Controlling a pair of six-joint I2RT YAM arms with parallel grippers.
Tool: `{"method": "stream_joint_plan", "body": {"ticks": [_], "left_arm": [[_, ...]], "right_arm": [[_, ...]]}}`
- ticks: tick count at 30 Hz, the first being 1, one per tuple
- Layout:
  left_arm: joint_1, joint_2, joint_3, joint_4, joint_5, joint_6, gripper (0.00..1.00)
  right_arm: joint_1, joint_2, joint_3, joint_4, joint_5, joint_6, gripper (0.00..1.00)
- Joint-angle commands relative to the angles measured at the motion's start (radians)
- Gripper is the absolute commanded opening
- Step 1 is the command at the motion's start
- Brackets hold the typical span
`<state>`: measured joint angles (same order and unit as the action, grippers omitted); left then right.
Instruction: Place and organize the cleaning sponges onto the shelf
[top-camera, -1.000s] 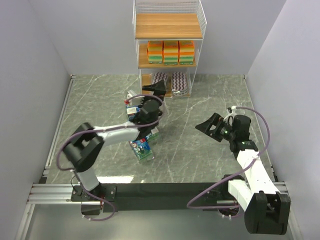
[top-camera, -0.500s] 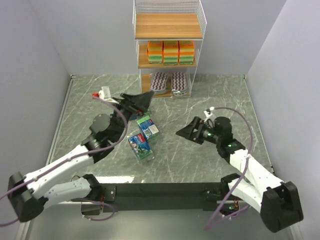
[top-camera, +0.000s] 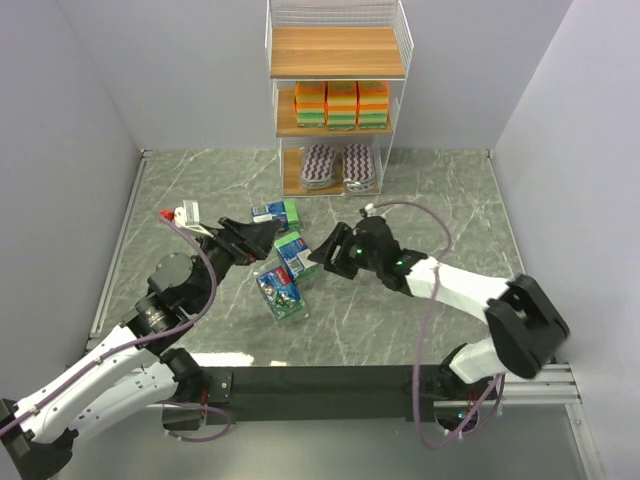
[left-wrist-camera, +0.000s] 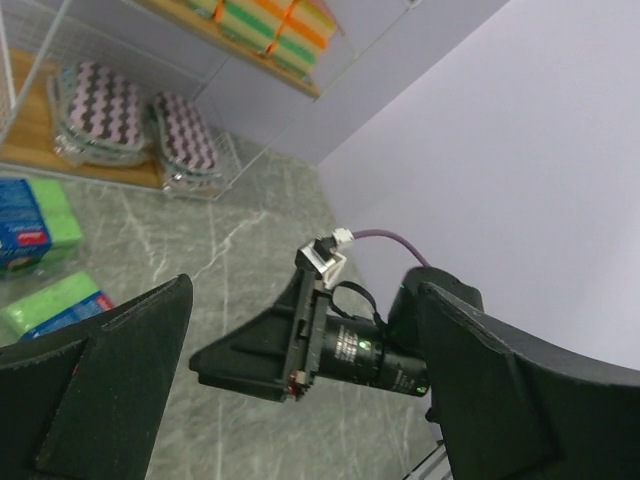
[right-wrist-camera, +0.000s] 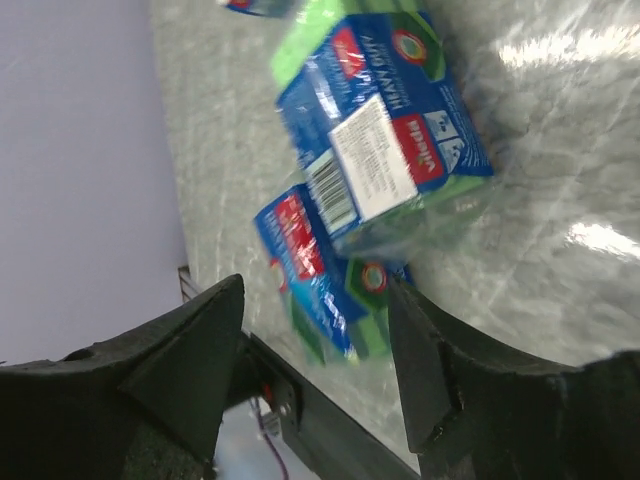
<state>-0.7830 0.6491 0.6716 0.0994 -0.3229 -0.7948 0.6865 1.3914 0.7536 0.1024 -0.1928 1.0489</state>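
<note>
Three blue-green printed packs lie on the marble floor: one far (top-camera: 275, 212), one in the middle (top-camera: 296, 254), one near (top-camera: 282, 295). My left gripper (top-camera: 266, 237) is open and empty, just left of the middle pack. My right gripper (top-camera: 326, 250) is open and empty, just right of it. In the right wrist view the middle pack (right-wrist-camera: 380, 150) and the near pack (right-wrist-camera: 320, 280) lie ahead of the open gripper (right-wrist-camera: 315, 290). The shelf (top-camera: 338, 60) holds orange blocks (top-camera: 341, 104) on its middle board and striped oval pads (top-camera: 340, 165) on its bottom board.
The shelf's top board (top-camera: 336, 50) is bare. Grey walls close in the floor on the left, back and right. In the left wrist view the right gripper (left-wrist-camera: 300, 345) hangs close in front, between my own open fingers (left-wrist-camera: 100, 390).
My left arm has drawn back from the shelf's bottom tier, toward the near left. My right arm has swung left across the floor to the packs.
</note>
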Motion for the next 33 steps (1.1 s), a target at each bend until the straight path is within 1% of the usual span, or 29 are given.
{"method": "stream_joint_plan", "body": {"ticks": [1,2,3,5,7,12,17,19,25,27,28,29,32,33], "left_arm": [[0.014,-0.009,-0.012,-0.096,-0.005,-0.007,0.99],[0.016,-0.011,-0.013,-0.096,-0.001,-0.012,0.99],[0.018,-0.017,-0.017,-0.122,0.005,-0.018,0.99],[0.019,-0.025,-0.03,-0.13,0.007,-0.021,0.99],[0.021,-0.035,-0.043,-0.135,-0.005,-0.024,0.99],[0.03,-0.029,-0.053,-0.124,-0.005,-0.021,0.99],[0.034,0.012,-0.043,-0.136,0.004,-0.021,0.99],[0.037,0.021,-0.04,-0.148,0.008,-0.024,0.99],[0.048,0.004,-0.061,-0.138,0.001,-0.027,0.99],[0.054,0.004,-0.06,-0.144,0.005,-0.029,0.99],[0.056,0.006,-0.056,-0.147,0.005,-0.029,1.0],[0.056,0.006,-0.055,-0.159,0.004,-0.032,1.0],[0.059,0.0,-0.058,-0.171,0.001,-0.034,0.99],[0.059,-0.006,-0.061,-0.173,-0.004,-0.038,1.0]], "right_arm": [[0.033,0.104,0.056,0.036,0.072,0.126,0.66],[0.036,0.116,0.044,0.048,0.075,0.144,0.66],[0.042,0.13,0.029,0.098,0.075,0.163,0.66],[0.05,0.138,0.004,0.125,0.084,0.206,0.67],[0.061,0.152,0.007,0.12,0.107,0.223,0.68],[0.065,0.202,0.032,0.161,0.105,0.273,0.68],[0.067,0.294,0.088,0.155,0.067,0.312,0.7],[0.068,0.308,0.09,0.161,0.059,0.325,0.7],[0.07,0.327,0.092,0.171,0.09,0.349,0.67],[0.058,0.34,0.092,0.174,0.081,0.349,0.63],[0.05,0.343,0.089,0.181,0.075,0.347,0.59],[0.044,0.343,0.072,0.197,0.069,0.347,0.49],[0.007,0.334,0.037,0.235,0.038,0.33,0.3],[-0.004,0.328,0.033,0.229,0.038,0.321,0.29]]}}
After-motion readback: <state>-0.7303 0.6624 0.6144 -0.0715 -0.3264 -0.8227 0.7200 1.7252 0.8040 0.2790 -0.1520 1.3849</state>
